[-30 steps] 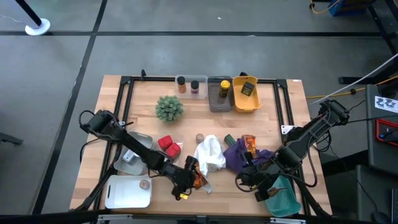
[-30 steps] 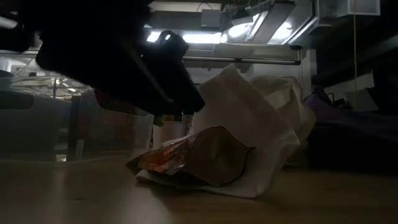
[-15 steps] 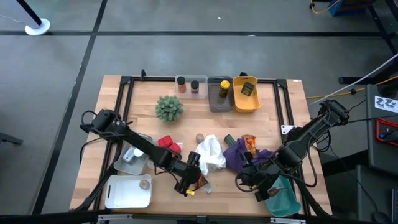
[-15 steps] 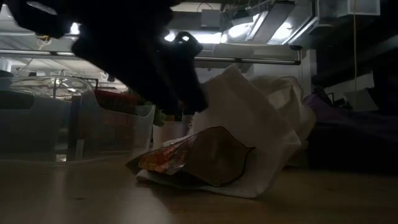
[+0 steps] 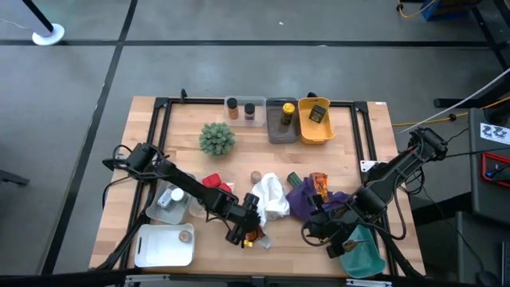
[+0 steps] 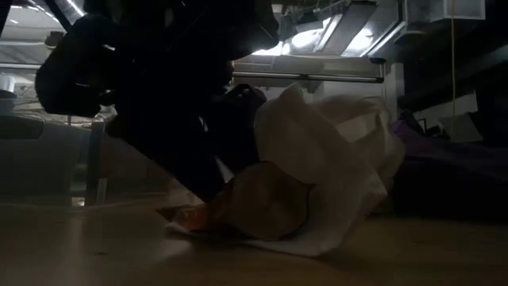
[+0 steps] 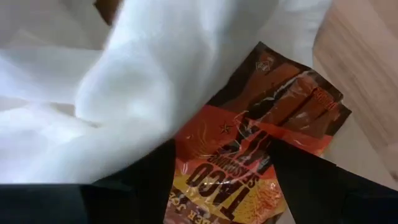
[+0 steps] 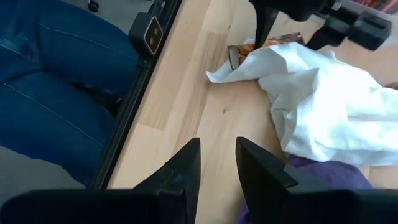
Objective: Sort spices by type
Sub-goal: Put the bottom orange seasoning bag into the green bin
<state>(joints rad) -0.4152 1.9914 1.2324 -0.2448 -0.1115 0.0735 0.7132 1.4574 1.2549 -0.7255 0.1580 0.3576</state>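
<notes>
On the left of the table [image 5: 351, 143] we see a white tray [image 5: 155, 249] holding a round brown disc [image 5: 185, 236], and just above it a clear tub [image 5: 177, 209] with a small white jar [image 5: 166, 199] inside. Our left arm reaches across from there, its left gripper [image 5: 246, 230] lowered over the orange-red taco seasoning packet [image 7: 261, 162] at the front middle of the table, fingers [image 7: 143, 186] spread wide with one on each side of the packet; we cannot tell whether they touch it. The packet lies on a fold of the white cloth, its upper part tucked under the edge of the white cloth [image 5: 269, 199]. Beside the arm are red tins [image 5: 212, 185], and behind them stands the spiky green plant [image 5: 217, 138]. Along the back edge we see a brown jar [image 5: 232, 107] and a purple jar [image 5: 250, 110], then a grey bin [image 5: 280, 127] and a yellow bin [image 5: 315, 127] with items in them. A small brown disc [image 5: 256, 176] sits just behind the white cloth. To the right the purple cloth [image 5: 307, 198] lies bunched against the white one, with another orange packet [image 5: 319, 185] on top of it. Our right gripper [image 5: 315, 227] is held up near the front edge, beside the purple cloth, its fingers [image 8: 180, 171] a little apart and pinching nothing. A teal tub [image 5: 362, 255] sits at the front right corner. In the right wrist view a person's leg in blue jeans [image 8: 56, 87] shows beyond the table edge.
</notes>
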